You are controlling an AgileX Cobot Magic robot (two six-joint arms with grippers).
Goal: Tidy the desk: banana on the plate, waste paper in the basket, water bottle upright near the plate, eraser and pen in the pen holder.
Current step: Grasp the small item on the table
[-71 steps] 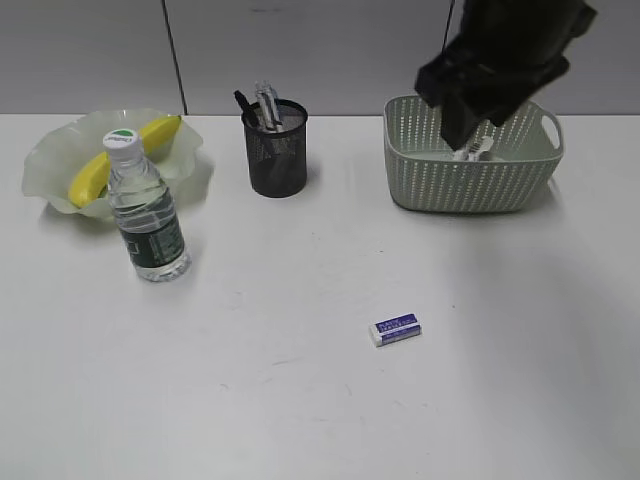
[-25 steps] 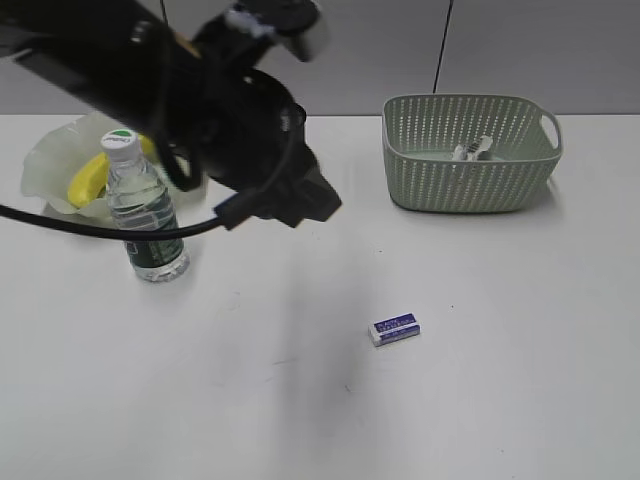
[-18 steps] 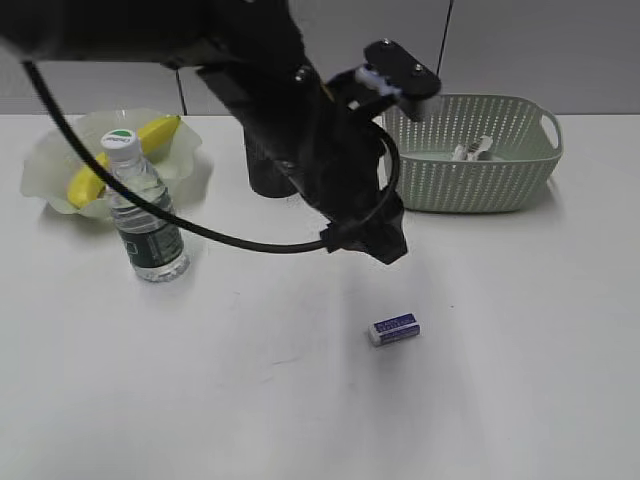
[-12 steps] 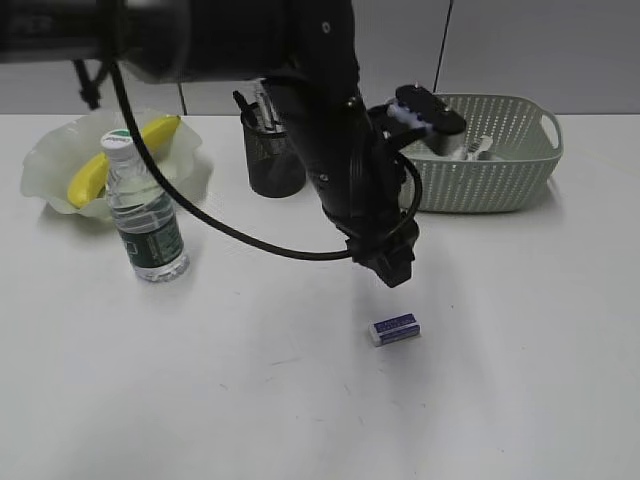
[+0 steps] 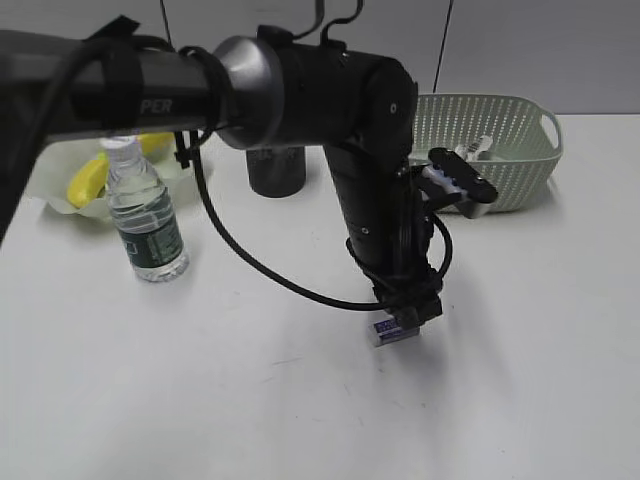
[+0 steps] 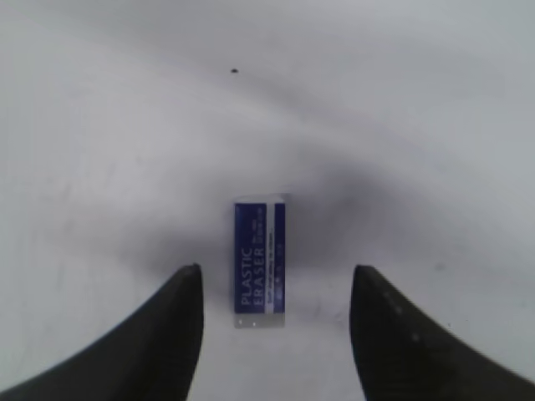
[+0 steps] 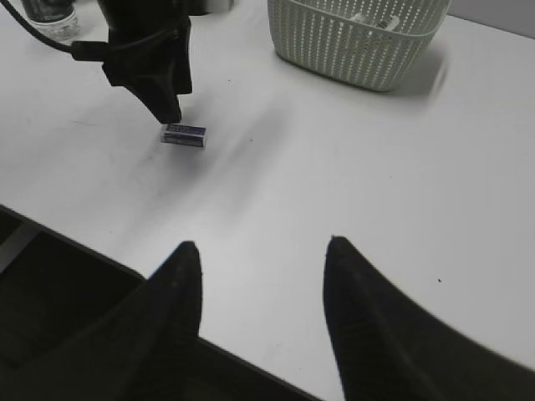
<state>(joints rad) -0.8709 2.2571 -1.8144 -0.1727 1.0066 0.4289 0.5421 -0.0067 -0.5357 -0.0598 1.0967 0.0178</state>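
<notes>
— Since the big black left arm (image 5: 330, 150) has letters on it, what do they say?
— Only "PER" shows. Its left gripper (image 6: 276, 322) hangs over the eraser (image 6: 261, 259), fingers wide apart, one on each side.
— And the right gripper (image 7: 261, 292)?
— Spread apart too, holding nothing.
— What does the little eraser say?
— "PLASTIC ERASER", lying flat on the white table (image 5: 540, 340).
</notes>
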